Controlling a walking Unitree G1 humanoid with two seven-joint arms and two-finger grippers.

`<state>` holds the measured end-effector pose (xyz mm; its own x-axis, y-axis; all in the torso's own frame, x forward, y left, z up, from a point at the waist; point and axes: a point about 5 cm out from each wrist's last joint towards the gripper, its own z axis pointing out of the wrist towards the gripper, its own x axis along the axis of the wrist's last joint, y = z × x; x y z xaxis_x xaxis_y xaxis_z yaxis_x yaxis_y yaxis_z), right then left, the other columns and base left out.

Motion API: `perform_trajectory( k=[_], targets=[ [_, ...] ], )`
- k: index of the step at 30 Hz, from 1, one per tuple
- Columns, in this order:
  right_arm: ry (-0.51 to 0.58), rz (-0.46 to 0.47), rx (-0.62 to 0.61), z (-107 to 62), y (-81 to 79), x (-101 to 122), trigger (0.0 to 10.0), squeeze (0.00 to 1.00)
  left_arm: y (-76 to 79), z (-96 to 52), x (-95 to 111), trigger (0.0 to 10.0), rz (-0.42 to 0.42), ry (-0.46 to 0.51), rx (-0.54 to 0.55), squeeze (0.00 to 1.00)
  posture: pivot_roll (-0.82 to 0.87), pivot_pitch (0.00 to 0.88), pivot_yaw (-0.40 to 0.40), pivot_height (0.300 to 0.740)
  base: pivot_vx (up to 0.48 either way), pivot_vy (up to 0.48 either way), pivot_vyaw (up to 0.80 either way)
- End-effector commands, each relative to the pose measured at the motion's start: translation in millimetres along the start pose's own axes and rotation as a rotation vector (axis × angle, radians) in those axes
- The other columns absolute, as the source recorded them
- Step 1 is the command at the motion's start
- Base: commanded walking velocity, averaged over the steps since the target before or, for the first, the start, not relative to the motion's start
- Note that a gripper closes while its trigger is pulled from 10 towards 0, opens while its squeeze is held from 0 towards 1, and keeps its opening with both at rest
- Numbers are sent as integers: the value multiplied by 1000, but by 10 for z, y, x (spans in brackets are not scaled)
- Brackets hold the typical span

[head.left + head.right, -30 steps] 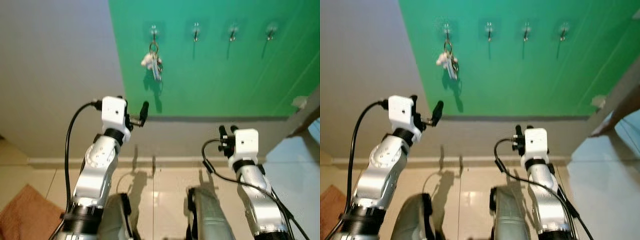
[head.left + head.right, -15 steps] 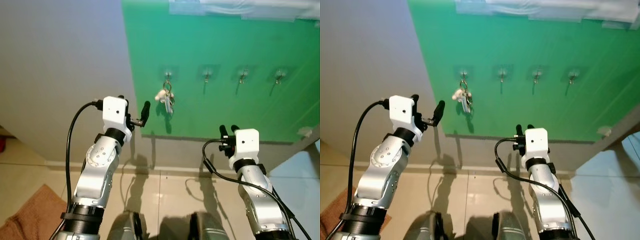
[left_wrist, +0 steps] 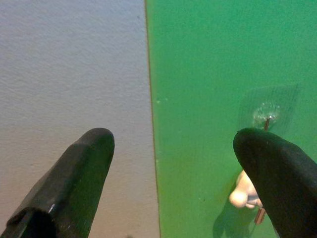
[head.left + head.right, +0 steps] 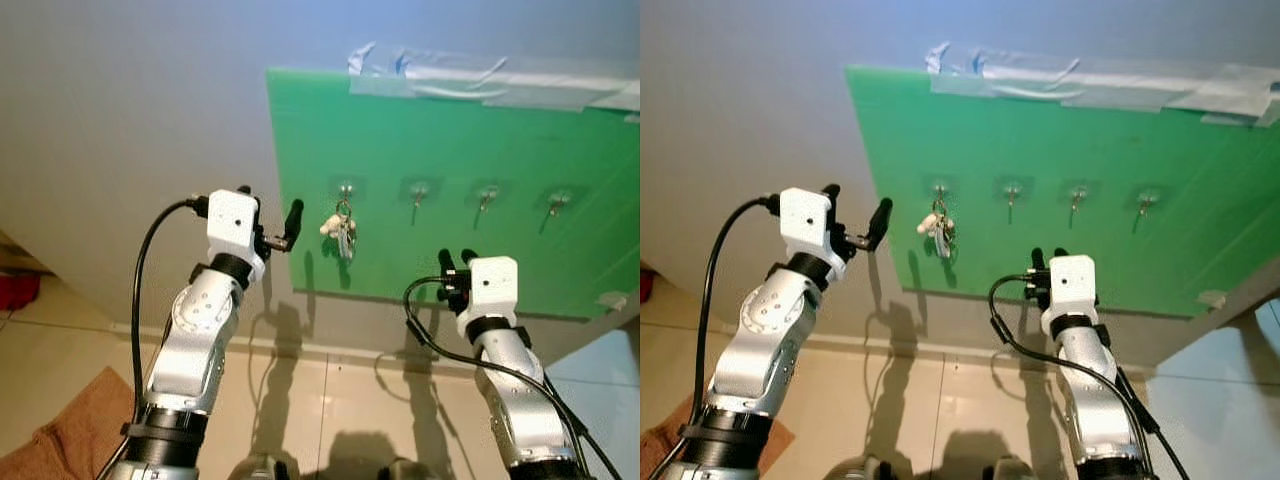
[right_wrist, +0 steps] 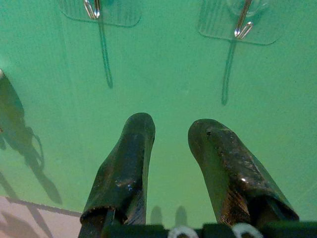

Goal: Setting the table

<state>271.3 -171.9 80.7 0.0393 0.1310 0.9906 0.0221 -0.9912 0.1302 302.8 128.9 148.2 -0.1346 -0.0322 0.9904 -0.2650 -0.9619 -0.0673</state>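
Although the task is setting the table, no dish, cutlery or surface to lay is to be seen here; what hangs before the robot is a bunch of keys (image 4: 342, 233) on the first of four small hooks stuck to a green board (image 4: 500, 130) taped to a grey wall (image 4: 120, 120). The other three hooks (image 4: 487, 196) run in a row to the robot's right of it and carry nothing.

The keys hang straight down from their hook, long axis vertical, with a small pale fob at their side. They lie just beyond and to the right of the left gripper (image 3: 168, 183), which is raised level with them at the board's left edge; its jaws stand wide apart, one finger (image 3: 74, 173) over the grey wall and the other over the green, with the hook and fob beside that finger's tip. So the left arm is plainly the nearer, and a short reach forward and rightward would likely bring the keys between its jaws.

The right gripper (image 5: 171, 148) is held lower, well apart from the keys, pointing at the bare green below two empty hooks. Its jaws are parted a little and hold nothing.

Below, a tiled floor (image 4: 330, 400) meets the wall, with a brownish mat (image 4: 60, 430) at the robot's left.
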Motion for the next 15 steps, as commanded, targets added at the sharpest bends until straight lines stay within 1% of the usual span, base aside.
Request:
perform_trajectory(
  k=[1,3,4,6,7,9,10,12,14,15],
  targets=[
    [-2,21,-8,-21,13,-10,10000,0,-104,-53,-66,10000,-6,-23,59,0,-164,55,26,740,0,0,0],
    [-1,46,-17,-26,20,-7,10000,0,-143,-134,-184,10000,-36,-79,94,0,-164,55,26,740,0,0,0],
    [-2,49,-20,-25,24,-7,10000,0,-145,-153,-208,10000,-34,-91,98,0,-164,55,26,740,0,0,0],
    [-5,44,-24,-22,29,-12,10000,0,-106,-211,-273,10000,-32,-120,61,0,-159,52,27,740,0,0,0],
    [-6,40,-24,-19,27,-15,10000,0,-66,-246,-300,10000,-4,-128,14,0,-153,50,26,740,0,0,0],
    [2,39,-18,-12,19,-8,10000,0,2,-316,-315,10000,61,-118,-71,0,-153,50,26,740,0,0,0],
    [3,37,-16,-8,16,-7,10000,0,22,-343,-322,10000,69,-117,-97,0,-146,48,24,740,0,0,0],
    [2,34,-14,-3,14,-4,10000,0,31,-360,-319,10000,58,-115,-107,0,-146,48,24,740,0,0,0],
    [4,32,-11,5,9,-1,10000,0,22,-350,-300,10000,43,-108,-98,0,-139,43,23,740,0,0,0],
    [7,27,-2,17,-6,7,10000,0,36,-320,-252,10000,37,-85,-97,0,-139,43,23,740,0,0,0]
  ],
)
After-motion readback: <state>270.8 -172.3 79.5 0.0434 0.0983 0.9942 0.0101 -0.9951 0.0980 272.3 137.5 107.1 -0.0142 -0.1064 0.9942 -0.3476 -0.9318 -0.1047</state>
